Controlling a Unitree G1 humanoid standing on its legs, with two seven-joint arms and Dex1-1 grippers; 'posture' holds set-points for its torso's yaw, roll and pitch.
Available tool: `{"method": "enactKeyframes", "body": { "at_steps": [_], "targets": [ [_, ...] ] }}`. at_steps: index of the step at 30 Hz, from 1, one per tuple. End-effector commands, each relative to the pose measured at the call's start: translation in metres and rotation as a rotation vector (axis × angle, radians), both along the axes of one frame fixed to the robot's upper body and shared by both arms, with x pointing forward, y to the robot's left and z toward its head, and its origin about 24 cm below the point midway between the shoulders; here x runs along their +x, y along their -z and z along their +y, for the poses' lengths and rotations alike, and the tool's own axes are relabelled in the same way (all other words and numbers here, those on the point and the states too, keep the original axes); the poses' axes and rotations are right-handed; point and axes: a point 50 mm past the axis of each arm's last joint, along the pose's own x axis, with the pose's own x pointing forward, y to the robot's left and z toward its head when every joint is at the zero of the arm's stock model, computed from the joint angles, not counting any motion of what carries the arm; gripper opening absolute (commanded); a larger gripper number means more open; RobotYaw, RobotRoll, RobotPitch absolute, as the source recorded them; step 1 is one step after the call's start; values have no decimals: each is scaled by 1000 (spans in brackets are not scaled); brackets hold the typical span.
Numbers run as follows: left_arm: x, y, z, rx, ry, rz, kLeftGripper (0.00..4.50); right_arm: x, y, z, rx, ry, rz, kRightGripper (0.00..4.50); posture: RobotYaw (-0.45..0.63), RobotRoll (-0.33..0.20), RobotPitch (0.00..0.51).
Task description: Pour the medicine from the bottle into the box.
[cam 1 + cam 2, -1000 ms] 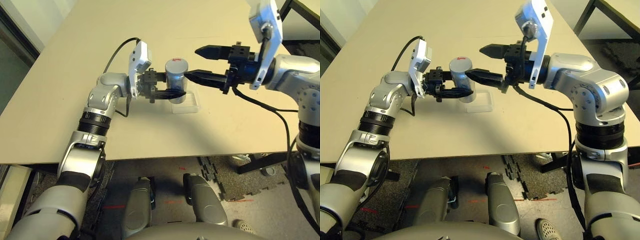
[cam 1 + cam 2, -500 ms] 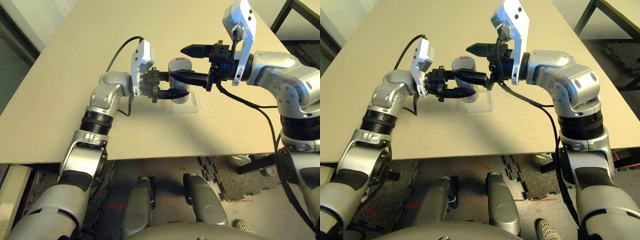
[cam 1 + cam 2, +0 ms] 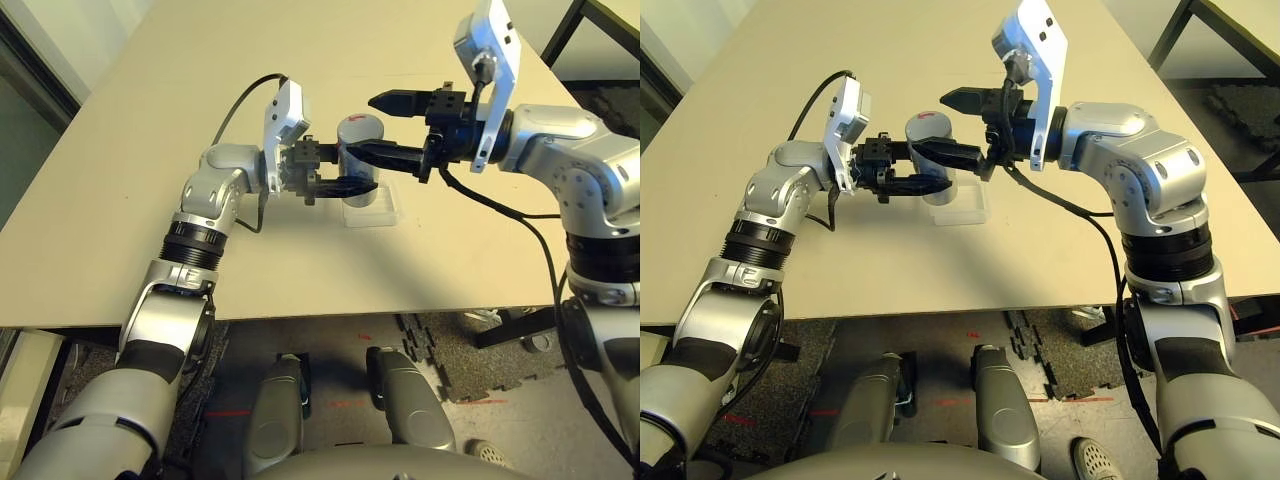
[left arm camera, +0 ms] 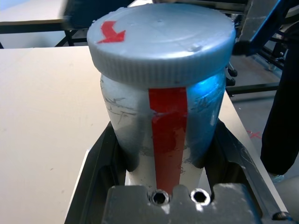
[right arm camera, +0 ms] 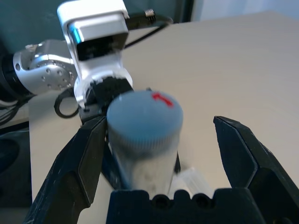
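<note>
Left gripper (image 3: pixel 338 182) has its two fingers clamped on the body of the bottle (image 3: pixel 357 165), one finger on each side, below the cap (image 4: pixel 161 44). Bottle is upright, cap still on. Left wrist view shows the red stripe (image 4: pixel 167 135) running down the bottle side between the fingers, plus a red mark on the cap top.

Right gripper (image 3: pixel 375 125) is spread wide at cap height. Its near finger (image 3: pixel 385 153) lies across the front of the bottle just under the cap; its far finger (image 3: pixel 395 101) sits beyond the cap, apart from it. In the right wrist view the cap sits between the two fingers, closer to one finger (image 5: pixel 81 158); clear gap to the other. Can't tell whether the closer finger actually touches.

The box (image 3: pixel 378 210) sits on the table (image 3: pixel 120 180) directly under the bottle and the left fingertips, with a corner sticking out beyond them towards the right arm. Bottle base is over the box; can't tell if it's resting in it or held just above.

Medicine: can't see it, bottle is closed.
</note>
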Motion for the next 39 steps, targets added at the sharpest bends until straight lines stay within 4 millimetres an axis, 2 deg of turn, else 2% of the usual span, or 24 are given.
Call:
{"method": "enactKeyframes", "body": {
  "at_steps": [1,10,15,22,28,39],
  "targets": [
    [1,-5,0,6,12,-30,2427,-2,-1,-15,4,71,0,4500,-175,0,151],
    [5,-5,2,8,4,-31,2427,-8,3,-30,4,131,18,4500,-188,0,153],
    [6,-5,3,10,0,-31,2427,-15,5,-32,-17,105,43,4500,-190,0,151],
    [8,-4,3,16,1,-31,2427,-19,-3,-13,4,26,53,4500,-197,0,146],
    [8,-2,1,23,9,-31,2427,-10,-11,7,-3,-11,54,4500,-194,0,140],
    [6,1,-1,21,20,-28,2427,-2,-5,24,-42,-80,66,4500,-172,0,139]
  ]
}}
